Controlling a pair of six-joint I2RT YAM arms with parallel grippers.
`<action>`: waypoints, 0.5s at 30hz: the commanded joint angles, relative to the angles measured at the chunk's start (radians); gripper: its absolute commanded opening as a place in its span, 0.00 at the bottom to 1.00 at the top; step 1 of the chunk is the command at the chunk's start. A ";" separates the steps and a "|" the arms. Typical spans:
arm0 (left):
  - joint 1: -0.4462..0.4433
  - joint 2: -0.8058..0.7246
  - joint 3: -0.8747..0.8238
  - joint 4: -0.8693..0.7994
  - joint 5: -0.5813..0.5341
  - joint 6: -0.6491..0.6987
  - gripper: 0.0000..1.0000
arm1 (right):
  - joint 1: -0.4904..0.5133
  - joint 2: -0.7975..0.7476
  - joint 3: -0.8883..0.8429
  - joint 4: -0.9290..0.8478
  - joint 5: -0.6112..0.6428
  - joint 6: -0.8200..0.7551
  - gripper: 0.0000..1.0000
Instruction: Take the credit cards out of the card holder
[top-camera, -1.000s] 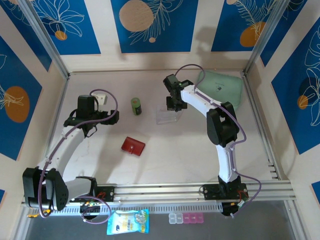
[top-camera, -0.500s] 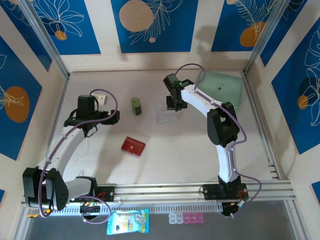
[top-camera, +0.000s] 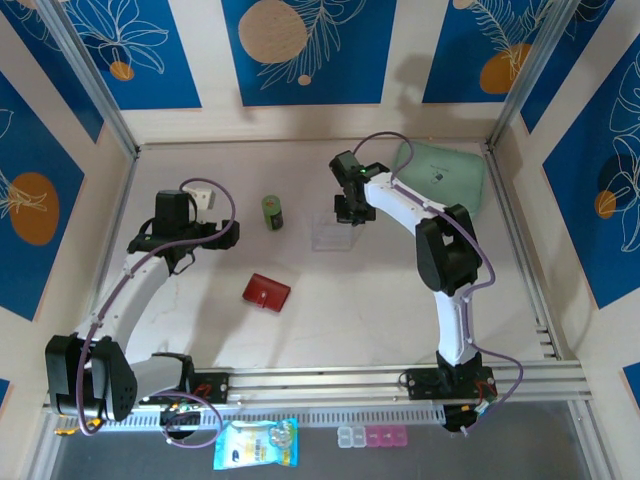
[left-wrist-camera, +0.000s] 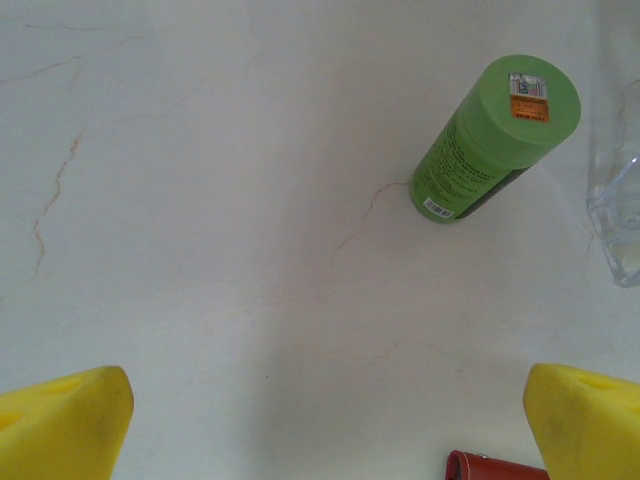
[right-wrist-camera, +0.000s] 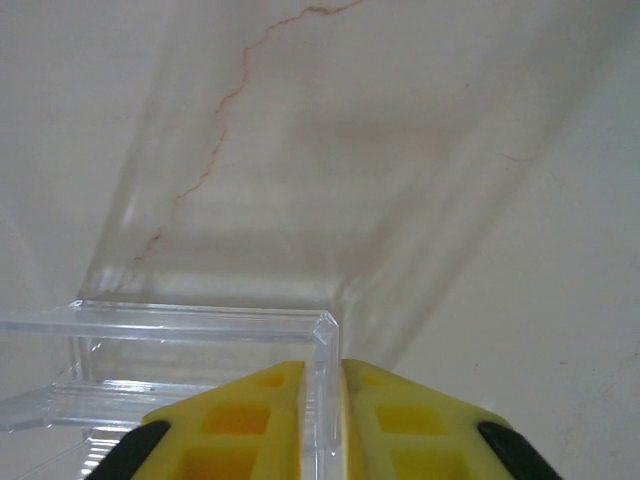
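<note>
Clear box (right-wrist-camera: 200, 322) wall pinched in right end effector (right-wrist-camera: 322, 392).

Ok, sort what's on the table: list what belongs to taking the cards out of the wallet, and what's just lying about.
For the job:
red wallet

Lying about:
green tube
clear box, pinched at its wall by the right gripper
mint-green pouch

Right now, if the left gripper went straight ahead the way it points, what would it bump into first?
Likely the bare table. The left gripper is open, with the green bottle off to one side.
</note>
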 joint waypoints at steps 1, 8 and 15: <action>0.010 -0.001 -0.005 0.009 0.039 -0.004 1.00 | -0.003 -0.064 0.011 -0.010 -0.016 0.013 0.20; 0.004 0.018 0.021 -0.032 0.099 -0.041 0.97 | 0.006 -0.117 0.028 -0.030 -0.022 0.018 0.24; -0.048 0.033 0.024 -0.041 0.169 -0.207 0.95 | 0.027 -0.221 -0.062 0.011 -0.025 0.046 0.27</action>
